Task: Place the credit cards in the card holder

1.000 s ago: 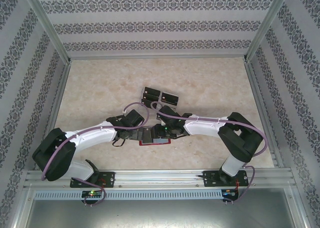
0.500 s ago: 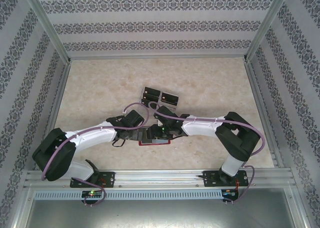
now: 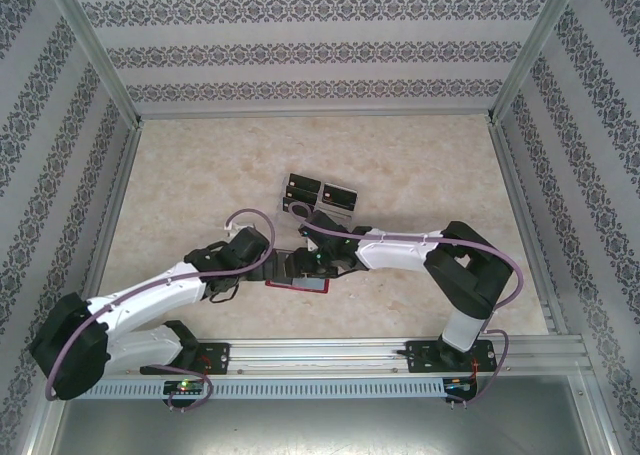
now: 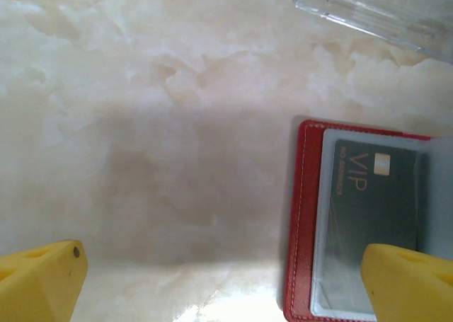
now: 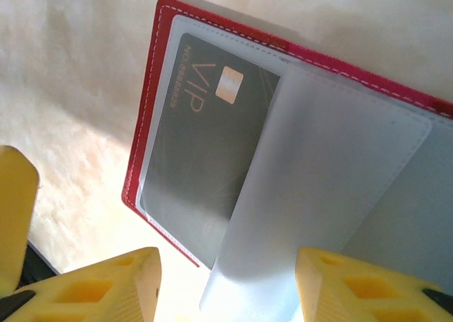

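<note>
The card holder (image 3: 297, 284), a red wallet, lies open on the marble table near the front. A dark card (image 5: 202, 152) with orange "VIP" lettering sits in its clear left pocket, and the card (image 4: 375, 209) is also in the left wrist view. More black credit cards (image 3: 320, 191) lie farther back. My right gripper (image 5: 226, 286) hovers over the card holder (image 5: 152, 110), open, with a translucent sleeve leaf (image 5: 325, 194) rising between its fingers. My left gripper (image 4: 226, 283) is wide open over bare table at the wallet's left edge (image 4: 301, 223), one fingertip (image 4: 410, 279) overlapping the wallet.
A clear plastic tray (image 4: 375, 10) lies beyond the wallet. Both arms meet over the wallet, left gripper (image 3: 265, 267) and right gripper (image 3: 303, 265) close together. Patterned walls and metal rails (image 3: 320, 355) bound the table.
The left arm has drawn back toward the near left, its gripper still at the wallet's left edge. The right arm has reached further left, and the wallet has shifted slightly left.
</note>
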Motion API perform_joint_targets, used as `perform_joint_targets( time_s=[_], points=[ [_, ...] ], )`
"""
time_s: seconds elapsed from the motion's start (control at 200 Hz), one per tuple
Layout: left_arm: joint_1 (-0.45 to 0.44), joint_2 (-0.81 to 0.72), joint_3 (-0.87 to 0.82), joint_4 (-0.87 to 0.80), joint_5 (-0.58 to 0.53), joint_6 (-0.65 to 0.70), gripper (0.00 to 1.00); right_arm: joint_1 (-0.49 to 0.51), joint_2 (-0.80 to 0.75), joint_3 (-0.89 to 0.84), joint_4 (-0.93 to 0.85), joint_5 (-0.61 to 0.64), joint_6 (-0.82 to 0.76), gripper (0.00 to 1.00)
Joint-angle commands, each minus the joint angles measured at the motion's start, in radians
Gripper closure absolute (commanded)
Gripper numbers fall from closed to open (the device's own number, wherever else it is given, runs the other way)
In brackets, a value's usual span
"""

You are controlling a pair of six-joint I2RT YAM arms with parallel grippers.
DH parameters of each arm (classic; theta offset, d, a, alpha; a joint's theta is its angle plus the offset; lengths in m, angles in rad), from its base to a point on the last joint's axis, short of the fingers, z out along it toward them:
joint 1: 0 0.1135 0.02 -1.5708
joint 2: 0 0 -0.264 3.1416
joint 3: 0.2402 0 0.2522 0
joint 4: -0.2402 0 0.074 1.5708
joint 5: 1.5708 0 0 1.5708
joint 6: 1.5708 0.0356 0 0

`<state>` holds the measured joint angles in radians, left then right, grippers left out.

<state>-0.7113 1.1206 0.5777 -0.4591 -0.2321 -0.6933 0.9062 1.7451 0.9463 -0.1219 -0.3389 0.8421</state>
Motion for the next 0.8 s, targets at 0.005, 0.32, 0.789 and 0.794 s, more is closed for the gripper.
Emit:
perform_joint_targets(
  time_s=[0.005,0.32,0.789,0.794],
  points=[
    [0.007,-0.032,-0.031,0.031,0.010,-0.010,0.00,0.008,0.019,0.027,0.018,-0.012,0.024,0.47],
    [0.007,-0.033,-0.065,0.058,0.034,-0.038,0.00,0.009,0.005,0.030,0.058,-0.017,0.039,0.48],
    [0.007,0.025,-0.065,0.100,0.048,-0.040,0.00,-0.001,-0.112,0.008,-0.082,0.134,0.032,0.47],
    [0.007,0.025,-0.064,0.100,0.048,-0.041,0.00,-0.001,-0.113,0.007,-0.084,0.135,0.032,0.47]
  ],
)
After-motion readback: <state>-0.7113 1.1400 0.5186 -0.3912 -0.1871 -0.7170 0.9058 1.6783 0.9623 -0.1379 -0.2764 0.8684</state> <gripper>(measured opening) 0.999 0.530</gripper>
